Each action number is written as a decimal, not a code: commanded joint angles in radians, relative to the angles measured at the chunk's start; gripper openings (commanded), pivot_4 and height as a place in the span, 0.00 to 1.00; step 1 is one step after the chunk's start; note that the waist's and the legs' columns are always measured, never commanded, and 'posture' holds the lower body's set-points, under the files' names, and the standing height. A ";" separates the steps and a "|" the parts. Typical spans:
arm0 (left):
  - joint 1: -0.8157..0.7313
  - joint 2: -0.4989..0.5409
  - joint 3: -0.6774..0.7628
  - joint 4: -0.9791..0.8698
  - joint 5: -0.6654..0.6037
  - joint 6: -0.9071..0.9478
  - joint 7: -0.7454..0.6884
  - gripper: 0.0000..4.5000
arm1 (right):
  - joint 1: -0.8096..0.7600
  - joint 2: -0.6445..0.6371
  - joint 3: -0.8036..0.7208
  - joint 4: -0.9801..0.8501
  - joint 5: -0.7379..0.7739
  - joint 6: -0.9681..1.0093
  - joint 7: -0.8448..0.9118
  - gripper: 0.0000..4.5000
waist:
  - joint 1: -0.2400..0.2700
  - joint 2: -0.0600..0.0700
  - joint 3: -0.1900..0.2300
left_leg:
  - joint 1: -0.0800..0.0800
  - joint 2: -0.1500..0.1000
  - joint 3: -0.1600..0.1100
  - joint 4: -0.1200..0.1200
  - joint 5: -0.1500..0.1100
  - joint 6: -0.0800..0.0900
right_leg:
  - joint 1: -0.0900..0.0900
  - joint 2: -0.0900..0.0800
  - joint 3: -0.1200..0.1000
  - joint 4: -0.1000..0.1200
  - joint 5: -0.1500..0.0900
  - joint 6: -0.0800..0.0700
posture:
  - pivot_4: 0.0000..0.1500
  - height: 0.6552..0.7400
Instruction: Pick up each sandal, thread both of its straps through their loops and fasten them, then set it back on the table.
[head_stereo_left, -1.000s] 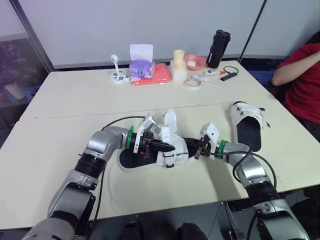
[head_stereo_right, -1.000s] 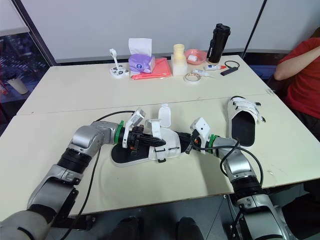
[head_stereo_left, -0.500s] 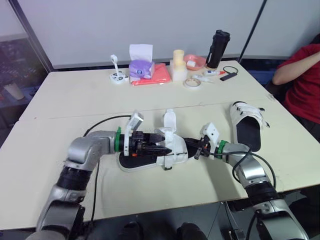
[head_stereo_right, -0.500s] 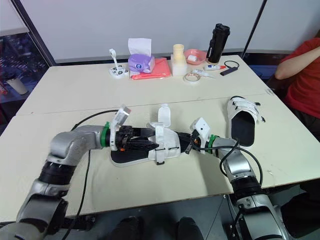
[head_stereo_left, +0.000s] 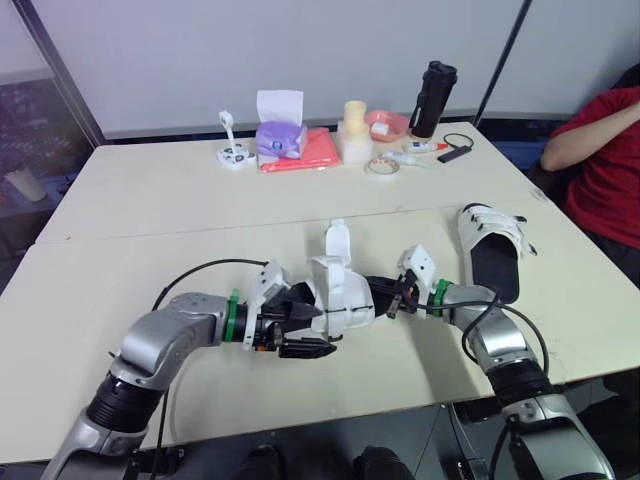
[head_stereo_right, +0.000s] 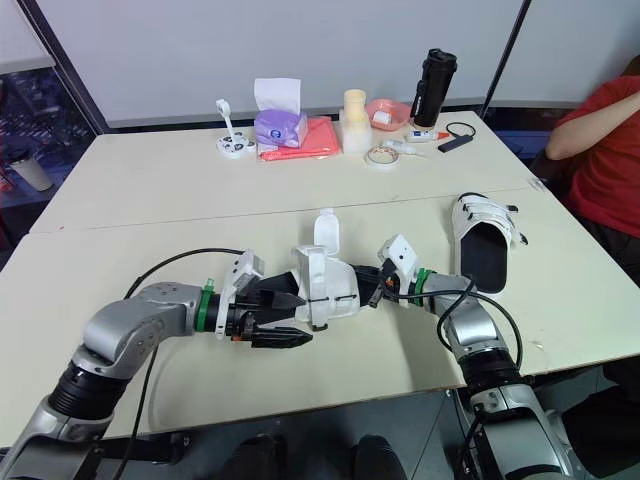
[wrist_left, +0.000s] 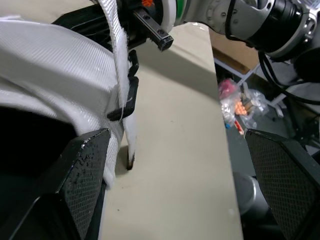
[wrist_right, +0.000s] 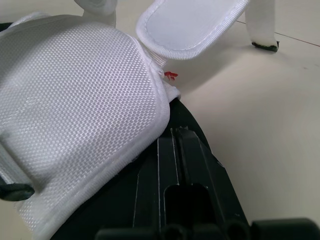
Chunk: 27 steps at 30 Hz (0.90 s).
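Bright, even light falls over the table (head_stereo_left: 150, 200), shadows soft.

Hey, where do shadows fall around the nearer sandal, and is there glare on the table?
Left wrist view: the white sandal throws a soft shadow on the table beside its hanging strap. Right wrist view: a faint shadow lies under the raised strap flap. Left eye view: even light, no strong glare on the table.

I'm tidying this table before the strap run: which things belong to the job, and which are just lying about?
Job: near sandal; sandal on the right; left gripper; right gripper.
Lying about: tissue box; red cloth; black bottle; tape roll; pink bowl.
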<state>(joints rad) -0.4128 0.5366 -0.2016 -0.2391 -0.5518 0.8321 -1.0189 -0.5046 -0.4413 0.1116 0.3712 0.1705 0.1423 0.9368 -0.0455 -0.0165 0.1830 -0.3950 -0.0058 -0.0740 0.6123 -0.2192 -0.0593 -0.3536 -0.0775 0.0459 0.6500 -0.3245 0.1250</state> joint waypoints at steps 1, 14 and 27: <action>-0.005 -0.009 -0.013 0.003 0.008 -0.020 0.006 0.99 | 0.024 0.009 0.046 0.056 -0.047 0.026 -0.004 0.00 | 0.001 0.000 0.000 | 0.000 0.000 0.000 0.000 0.000 0.000 | 0.000 0.000 0.000 0.000 0.000 0.000 | 1.00 1.00; -0.004 -0.004 -0.044 0.010 -0.030 0.025 -0.036 0.99 | 0.035 0.003 0.040 0.042 -0.045 0.032 -0.013 0.00 | 0.002 -0.001 0.000 | 0.000 0.000 0.000 0.000 0.000 0.000 | 0.001 0.000 0.000 0.000 0.000 0.000 | 1.00 1.00; -0.079 -0.055 -0.100 0.121 0.020 -0.018 -0.062 0.99 | 0.032 0.008 0.042 0.049 -0.046 0.031 -0.018 0.00 | 0.003 -0.001 0.000 | 0.000 0.000 0.000 0.000 0.000 0.000 | 0.001 0.000 0.000 -0.001 0.000 0.000 | 1.00 1.00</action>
<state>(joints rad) -0.4756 0.4913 -0.2946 -0.1292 -0.5476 0.8359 -1.0838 -0.5042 -0.4418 0.1119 0.3730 0.1691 0.1417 0.9283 -0.0430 -0.0171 0.1826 -0.3945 -0.0061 -0.0739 0.6128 -0.2192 -0.0593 -0.3523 -0.0777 0.0459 0.6493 -0.3245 0.1251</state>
